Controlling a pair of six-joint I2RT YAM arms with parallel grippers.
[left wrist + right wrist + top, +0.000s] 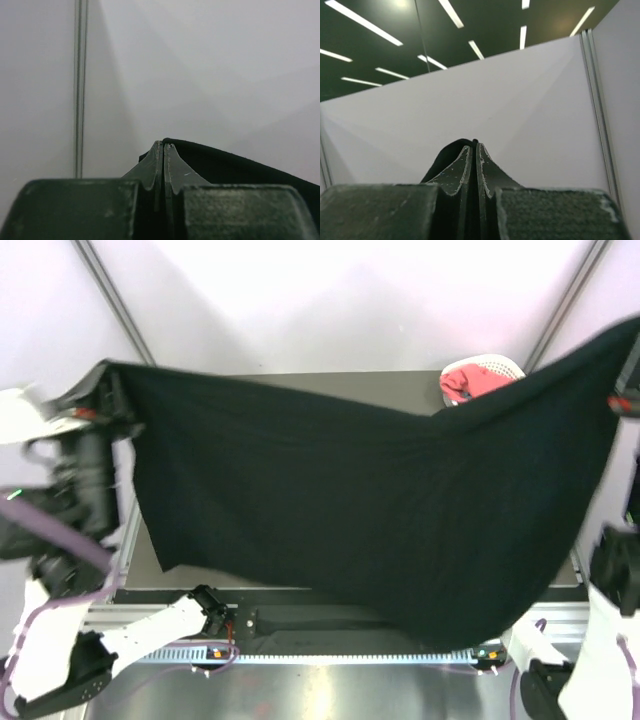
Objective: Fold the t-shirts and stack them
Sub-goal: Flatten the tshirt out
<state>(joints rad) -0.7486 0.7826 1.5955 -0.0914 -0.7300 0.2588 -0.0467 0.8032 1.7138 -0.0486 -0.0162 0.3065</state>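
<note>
**Q:** Where's the shirt sitting right now?

**A:** I've got the large plain black cloth t-shirt (350,510) hanging mid-air across nearly the whole top view. Its top edge runs from upper left to upper right, and its belly sags toward the bottom right. The left gripper (163,149) is pinched tight on one end and the right gripper (474,148) is clamped on the other.

**Q:** Anything else?

**A:** A white slatted oval basket (498,365) peeks out at upper right, with pink cloth (462,383) inside.

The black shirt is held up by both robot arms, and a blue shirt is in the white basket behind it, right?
Not blue: the top external view shows a pink shirt in the white basket. The rest about the black shirt is right.
</note>
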